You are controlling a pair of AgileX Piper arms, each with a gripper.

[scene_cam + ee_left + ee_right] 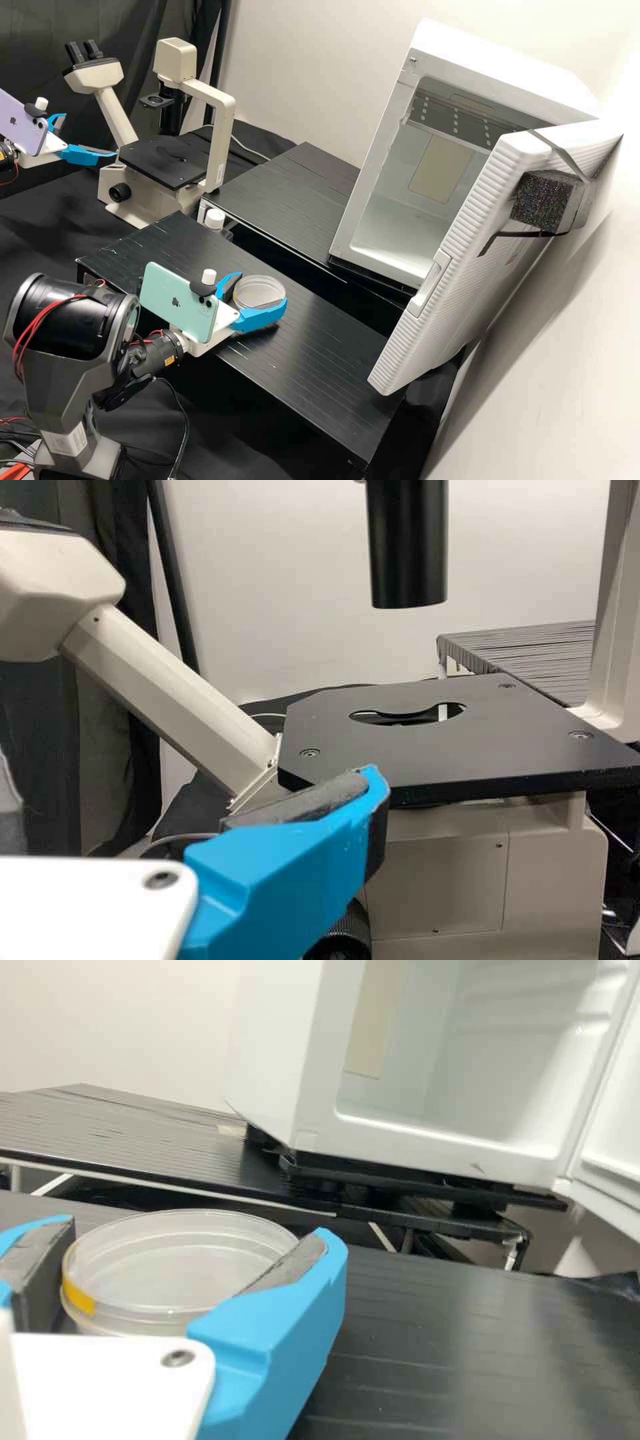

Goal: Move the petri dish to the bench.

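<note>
Step in hand looks like placement: right gripper (261, 291) has the petri dish (180, 1272) between its two blue fingers, pads against opposite sides of the wall. Dish is over the near black bench (320, 340), looks about level; can't tell if its base touches the top or sits just above. Yellow mark (77, 1298) on the rim, beside one pad.

Left gripper (89, 135) is by the inverted microscope (217, 133), fingers spread wide, nothing between them. Likely no job for it here. White cabinet (480, 60) beyond the bench, door open.

Next move, my call: lower gently if there's still a gap, get the base flat, then part the fingers evenly and back straight out. Low, smooth dish, so a pad could drag it or tip it on release, and squeezing hard could shift the lid. Nearly done, release remains.
</note>
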